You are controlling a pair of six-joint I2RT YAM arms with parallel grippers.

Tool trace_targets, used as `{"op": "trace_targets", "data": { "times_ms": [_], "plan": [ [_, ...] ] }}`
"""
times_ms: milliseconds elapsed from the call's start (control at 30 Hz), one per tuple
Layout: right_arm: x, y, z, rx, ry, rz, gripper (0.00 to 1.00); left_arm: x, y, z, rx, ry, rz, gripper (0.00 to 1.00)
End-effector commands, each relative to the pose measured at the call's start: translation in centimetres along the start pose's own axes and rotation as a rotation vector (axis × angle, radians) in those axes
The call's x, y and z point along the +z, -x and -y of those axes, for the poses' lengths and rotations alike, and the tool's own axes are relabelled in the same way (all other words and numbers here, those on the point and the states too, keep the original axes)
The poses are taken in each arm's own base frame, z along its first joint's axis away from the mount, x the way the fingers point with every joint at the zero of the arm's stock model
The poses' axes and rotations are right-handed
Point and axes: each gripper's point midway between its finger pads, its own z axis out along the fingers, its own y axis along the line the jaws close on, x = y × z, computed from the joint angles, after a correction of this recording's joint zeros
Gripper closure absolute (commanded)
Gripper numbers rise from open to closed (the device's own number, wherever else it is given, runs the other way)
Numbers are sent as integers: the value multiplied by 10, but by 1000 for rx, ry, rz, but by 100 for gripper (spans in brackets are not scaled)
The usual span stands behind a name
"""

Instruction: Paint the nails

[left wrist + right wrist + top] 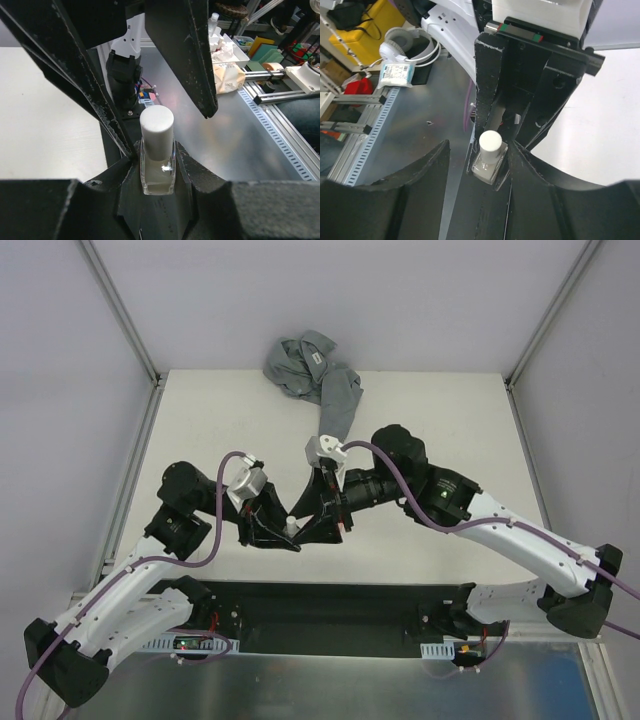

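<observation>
Nails not visible in any view; grey sleeve (336,400) lies at far centre of the table (450,430) and runs nearward under the right arm's wrist, so the nails are probably hidden there; cannot confirm. Small clear bottle (158,175) sits near centre, upright, white cap (156,125) on; left claw (157,159) clamped on the bottle's body, pads touching both sides. Right claw (481,149) wide, its fingers either side of the cap; contact with the cap not clear. Judged step: uncapping, no painting yet. Risks: right claw closing off-centre could push the cap sideways and lever the bottle out of the left claw's grip; glass is smooth, so a hard twist may spin the bottle in the pads instead of loosening the cap; a tilt once open would spill polish; both claws crowd together, so finger collision is likely.
</observation>
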Motion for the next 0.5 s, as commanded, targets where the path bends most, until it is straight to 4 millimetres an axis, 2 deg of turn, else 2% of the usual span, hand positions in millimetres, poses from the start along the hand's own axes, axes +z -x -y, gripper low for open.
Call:
{"op": "trace_targets", "data": {
  "times_ms": [0, 133, 300, 367, 400, 467],
  "plan": [
    [0, 29, -19, -80, 125, 74, 50, 1, 10, 15, 91, -68, -8, 100],
    [4, 30, -18, -78, 137, 79, 59, 1, 9, 17, 92, -73, -10, 100],
    [7, 23, -15, -44, 145, 61, 80, 2, 13, 14, 104, -44, 7, 100],
    [7, 19, -12, -31, 121, 59, 94, 2, 14, 8, 102, -5, 18, 100],
    [7, 13, -10, -18, 108, 50, 96, 1, 15, 4, 102, 19, 23, 100],
    [4, 12, -7, -11, 64, 60, 99, -1, 21, -6, 126, 87, 44, 100]
  ]
}}
